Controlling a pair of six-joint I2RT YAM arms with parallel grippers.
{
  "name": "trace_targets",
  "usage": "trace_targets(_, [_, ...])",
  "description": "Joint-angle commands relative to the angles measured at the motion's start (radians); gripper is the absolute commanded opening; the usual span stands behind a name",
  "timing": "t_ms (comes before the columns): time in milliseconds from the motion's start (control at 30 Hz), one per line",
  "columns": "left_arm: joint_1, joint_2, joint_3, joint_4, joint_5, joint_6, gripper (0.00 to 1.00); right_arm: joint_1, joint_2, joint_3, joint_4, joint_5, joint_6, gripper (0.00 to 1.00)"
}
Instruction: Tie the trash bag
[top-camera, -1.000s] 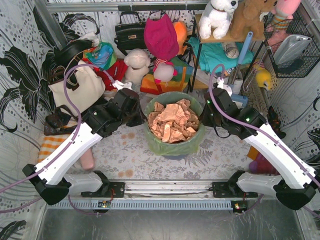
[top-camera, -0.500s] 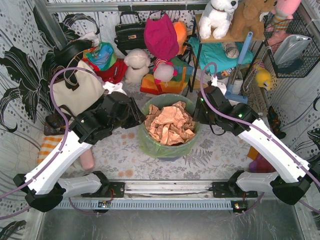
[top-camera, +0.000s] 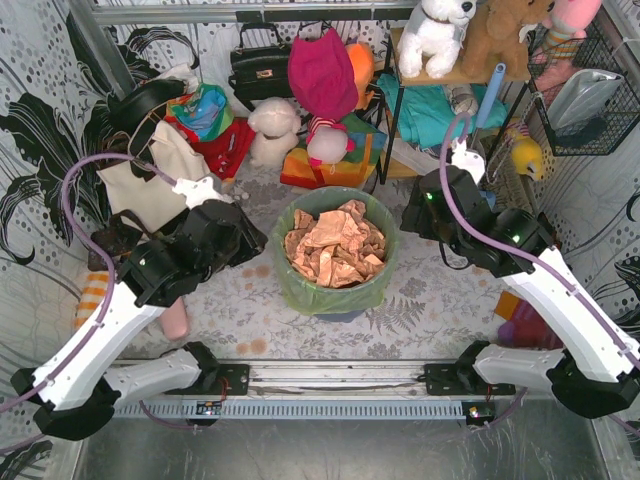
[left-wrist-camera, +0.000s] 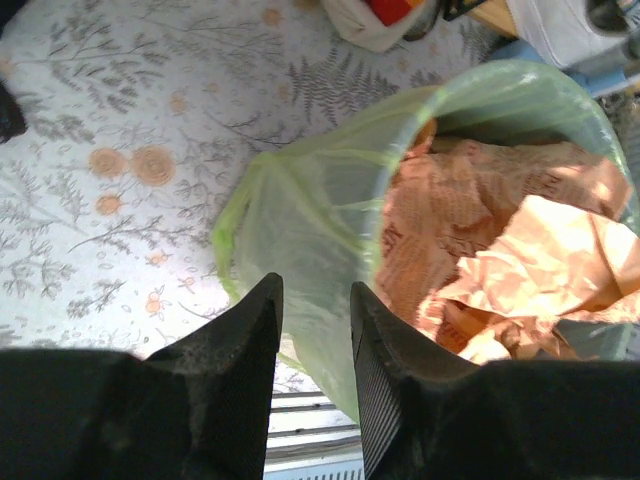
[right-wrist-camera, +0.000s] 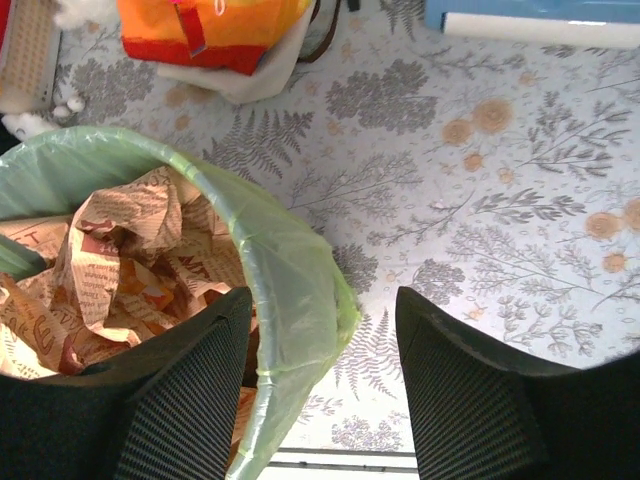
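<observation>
Trash bag (top-camera: 300, 290) of thin, translucent lime-green plastic stands open-mouthed between my two arms, its rim folded down over the outside of a round blue-grey bin (top-camera: 345, 315) and its inside heaped with crumpled brown paper scraps (top-camera: 335, 250); nothing is knotted yet. From the top view, the left gripper (left-wrist-camera: 315, 290) sits just to the left of the bag and clear of it, and on its wrist camera I see its two black fingers (left-wrist-camera: 250, 360) standing apart with a narrow gap, nothing caught between them; the bag's loose skirt hangs ahead of and below the tips, and the paper-filled mouth lies ahead and off to their right. The right gripper (right-wrist-camera: 322, 300) is on the bag's opposite side, close to the rim; its ribbed black fingers (right-wrist-camera: 190, 400) are spread wide and grip nothing; on that wrist camera the bag's green rim curves down through the gap beyond them, nearer the left finger, with the scraps further left and the flower-and-fern printed table cloth (right-wrist-camera: 500, 200) ahead and to the right; whether the plastic touches that finger I cannot tell.
</observation>
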Motion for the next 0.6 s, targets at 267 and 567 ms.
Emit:
trace_targets(267, [-0.002,-0.265,-0.483,0.212,0.01,-0.349,0.32,0.006,-0.155,-0.119,-0.071,0.154,0.063,0.59])
trace_targets(567, [0.003,-0.253,-0.798,0.516,0.132,-0.426,0.46,0.005,-0.317,-0.401,0.002,0.225,0.144,0.57])
